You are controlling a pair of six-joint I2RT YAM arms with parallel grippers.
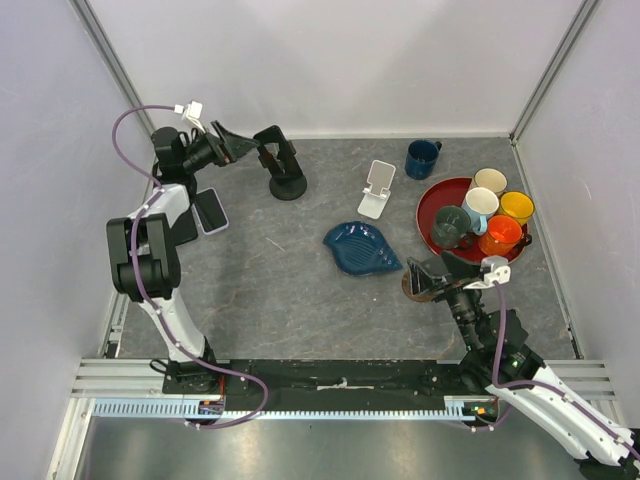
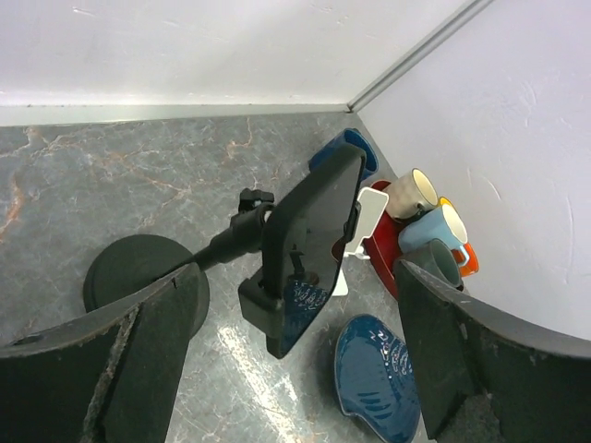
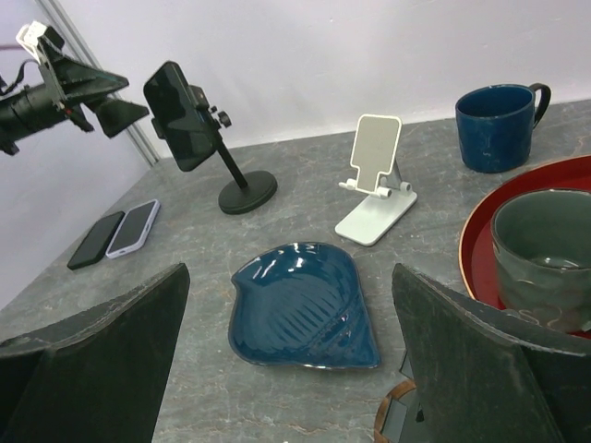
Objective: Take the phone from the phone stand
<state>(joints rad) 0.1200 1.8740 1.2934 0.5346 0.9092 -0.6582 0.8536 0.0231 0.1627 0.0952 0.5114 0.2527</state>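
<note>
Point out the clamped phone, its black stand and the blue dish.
phone (image 2: 309, 242), left wrist view, middle of glossy face.
stand (image 2: 138, 266), left wrist view, round base.
dish (image 3: 305, 314), right wrist view, ribbed middle.

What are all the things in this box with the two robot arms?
phone: one, black, clamped in the black stand
black stand: one, round base, far side, left of centre
white stand: one, empty, far centre
flat phones: two, one black and one pale-edged, lying side by side at the left
dish: one, blue, leaf-shaped, centre
navy mug: one, on the table behind the tray
tray: one, red, right
tray mugs: five, cream, yellow, orange, pale blue, dark grey
brown disc: one, partly hidden under the right gripper
table: grey, marbled
left gripper: open, just short of the phone
right gripper: open, near the tray's near edge
</note>
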